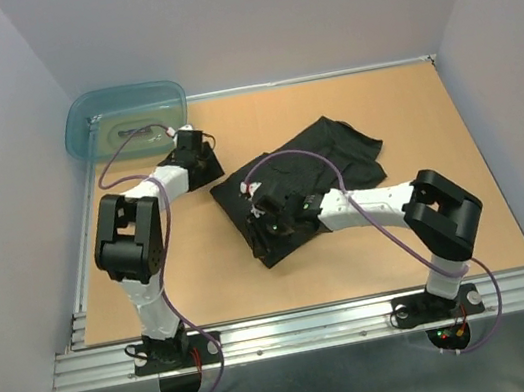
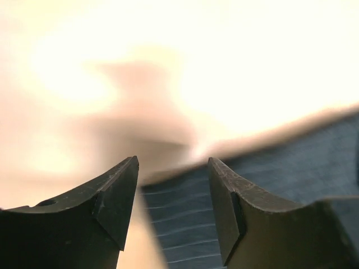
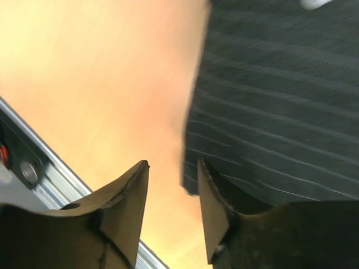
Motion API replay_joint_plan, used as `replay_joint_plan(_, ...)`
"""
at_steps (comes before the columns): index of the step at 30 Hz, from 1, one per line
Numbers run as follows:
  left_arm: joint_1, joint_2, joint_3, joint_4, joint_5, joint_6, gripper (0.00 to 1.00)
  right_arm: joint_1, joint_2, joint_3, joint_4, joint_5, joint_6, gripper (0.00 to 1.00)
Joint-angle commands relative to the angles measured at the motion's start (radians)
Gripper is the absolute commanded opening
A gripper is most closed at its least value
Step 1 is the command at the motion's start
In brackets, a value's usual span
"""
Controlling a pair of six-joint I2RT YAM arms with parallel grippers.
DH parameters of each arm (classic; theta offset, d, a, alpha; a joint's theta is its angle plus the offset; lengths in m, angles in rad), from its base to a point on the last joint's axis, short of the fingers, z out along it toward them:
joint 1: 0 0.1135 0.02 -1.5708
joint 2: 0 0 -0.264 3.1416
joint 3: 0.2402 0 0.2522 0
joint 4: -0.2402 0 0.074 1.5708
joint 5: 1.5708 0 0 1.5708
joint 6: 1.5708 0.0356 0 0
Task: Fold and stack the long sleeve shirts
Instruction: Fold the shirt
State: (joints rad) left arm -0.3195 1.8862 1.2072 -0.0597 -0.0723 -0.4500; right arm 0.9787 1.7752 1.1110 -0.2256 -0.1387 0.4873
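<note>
The black pinstriped long sleeve shirt point(image 1: 314, 175) lies crumpled in the middle of the table. My left gripper point(image 1: 198, 159) is at its far left end, close to the tub. In the left wrist view the left gripper point(image 2: 173, 162) is open, and striped cloth point(image 2: 185, 218) shows in the gap between the fingers, not pinched. My right gripper point(image 1: 264, 218) is at the shirt's near left corner. In the right wrist view the right gripper point(image 3: 172, 163) is open, with the cloth's edge point(image 3: 269, 112) beside its right finger and bare table in the gap.
A translucent teal tub point(image 1: 125, 119) stands at the far left corner, just behind my left gripper. Grey walls close in the table point(image 1: 429, 106) on three sides. A metal rail point(image 1: 315, 324) runs along the near edge, and it shows in the right wrist view point(image 3: 33, 168).
</note>
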Motion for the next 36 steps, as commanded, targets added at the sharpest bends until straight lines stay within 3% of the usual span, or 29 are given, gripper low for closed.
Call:
replay_joint_plan(1,0.05,-0.195,0.029,-0.019,-0.046,0.053,0.65,-0.09,-0.134,0.079,-0.027,0.134,0.002,0.48)
replay_joint_plan(7,0.028,-0.407,-0.101,-0.023,0.057,0.031,0.68,-0.339,-0.304,-0.01,-0.089,0.266,-0.151,0.54)
replay_joint_plan(12,-0.121,-0.499,-0.234,-0.022,0.066,-0.022,0.69,-0.648,-0.349,-0.092,-0.093,0.396,-0.216,0.64)
replay_joint_plan(13,-0.139,-0.499,-0.25,-0.016,0.066,-0.033,0.7,-0.74,-0.324,-0.089,-0.093,0.366,-0.214,0.64)
replay_joint_plan(16,-0.188,-0.474,-0.301,0.015,0.112,-0.065,0.7,-0.839,-0.271,-0.059,-0.083,0.283,-0.21,0.64)
replay_joint_plan(21,-0.202,-0.348,-0.293,0.023,0.108,-0.064,0.69,-0.847,-0.22,-0.02,-0.073,0.228,-0.21,0.59)
replay_joint_plan(26,-0.202,-0.224,-0.245,0.017,0.047,-0.049,0.69,-0.818,-0.25,-0.109,-0.06,0.1,-0.164,0.56)
replay_joint_plan(31,-0.194,-0.107,-0.135,-0.011,-0.018,0.006,0.69,-0.638,-0.312,-0.172,-0.055,0.105,-0.124,0.56)
replay_joint_plan(36,-0.184,-0.096,-0.016,-0.038,-0.107,0.099,0.69,-0.442,-0.324,-0.21,-0.014,0.125,-0.027,0.57)
